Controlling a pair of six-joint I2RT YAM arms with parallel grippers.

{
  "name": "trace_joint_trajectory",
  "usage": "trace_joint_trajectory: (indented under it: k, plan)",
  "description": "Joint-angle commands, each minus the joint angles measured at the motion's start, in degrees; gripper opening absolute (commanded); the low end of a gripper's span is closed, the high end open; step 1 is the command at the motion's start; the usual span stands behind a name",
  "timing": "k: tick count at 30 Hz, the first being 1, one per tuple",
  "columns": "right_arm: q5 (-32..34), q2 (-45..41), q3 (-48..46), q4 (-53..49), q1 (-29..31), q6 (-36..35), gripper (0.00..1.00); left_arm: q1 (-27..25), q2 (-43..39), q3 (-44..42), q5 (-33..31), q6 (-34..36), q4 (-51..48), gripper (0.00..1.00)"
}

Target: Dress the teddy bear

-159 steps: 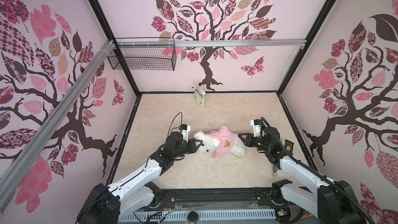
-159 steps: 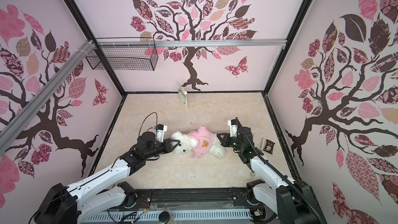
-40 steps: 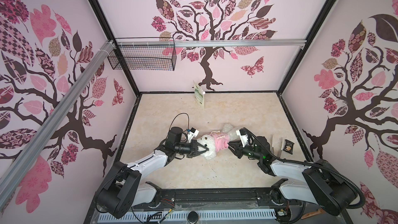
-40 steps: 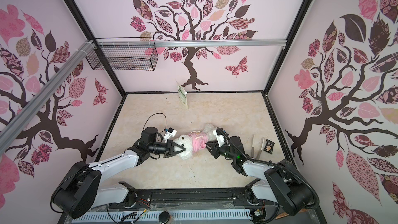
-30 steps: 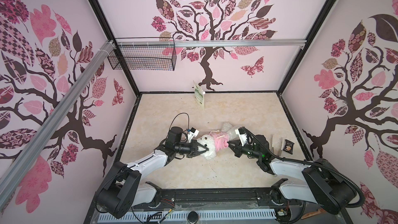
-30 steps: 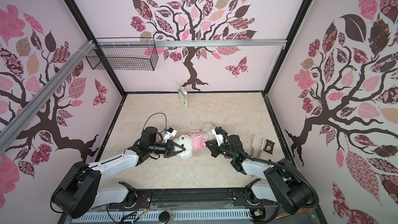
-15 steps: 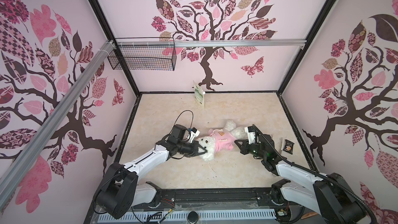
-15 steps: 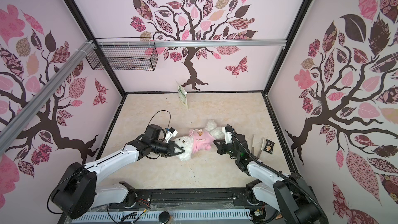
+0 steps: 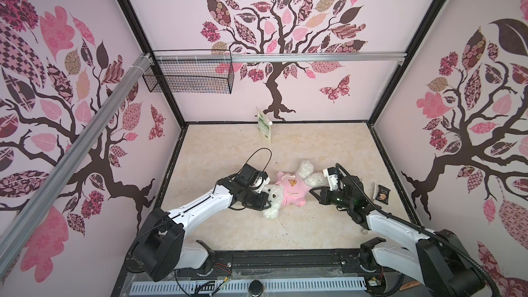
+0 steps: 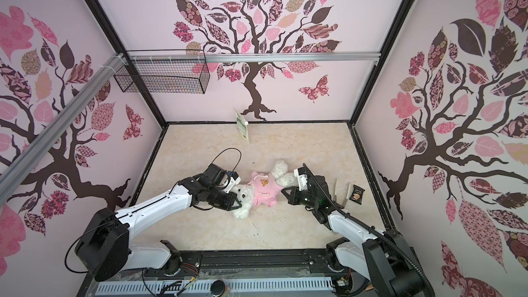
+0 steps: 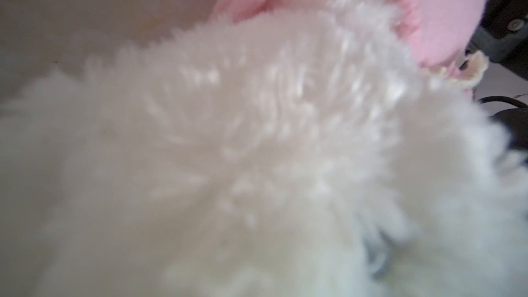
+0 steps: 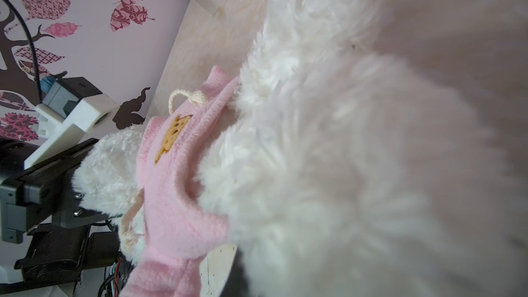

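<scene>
Item: teddy bear point(image 9: 274, 195), white curly plush, lying on its back near the middle of the beige floor point(image 9: 314, 144), head toward the left arm, legs toward the right arm and back wall. Garment: pink hooded top point(image 9: 291, 191) with a bear-face patch, on the torso; the hem sits about the belly, and in the right wrist view it rides loose over the fur point(image 12: 343, 167), with a drawstring loop point(image 12: 183, 98) at its upper edge. Step in hand, as judged: drawing the top down and straight over the body while the bear is stretched between the two arms. Done well, this wants the head end held steady as an anchor, the leg end pulled gently along the body's line rather than upward, and the hem freed wherever fur bunches beneath it; a hard tug would likely drag the whole bear instead of seating the cloth. Left gripper point(image 9: 264, 200): jaws closed tight at the bear's head, apparently pinching fur there; the left wrist view is filled with blurred white plush point(image 11: 257, 152), so the exact bite is uncertain. Right gripper point(image 9: 313, 190): jaws closed, tip at the bear's near leg point(image 9: 315, 179); whether it pinches fur or only presses against it cannot be told.
</scene>
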Motion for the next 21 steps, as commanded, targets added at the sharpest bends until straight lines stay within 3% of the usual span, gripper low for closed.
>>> trace_joint_trajectory:
  k: [1,7,14,21]
  plan:
    - [2.4,0.4,1.7,0.3,-4.7,1.4,0.00,0.0,-0.1,1.3,-7.2,3.7,-8.6,0.00]
    - [0.4,5.0,-1.2,6.2,-12.3,8.0,0.00,-0.2,-2.0,0.9,-7.1,6.5,-8.4,0.00]
    - [-2.2,9.4,-1.2,10.2,-12.5,9.6,0.00,-0.2,-2.2,0.6,-5.2,7.0,-7.6,0.00]
    - [-9.1,11.6,-0.9,9.8,-9.0,5.1,0.01,-0.2,-2.3,0.0,3.2,2.5,-0.3,0.00]
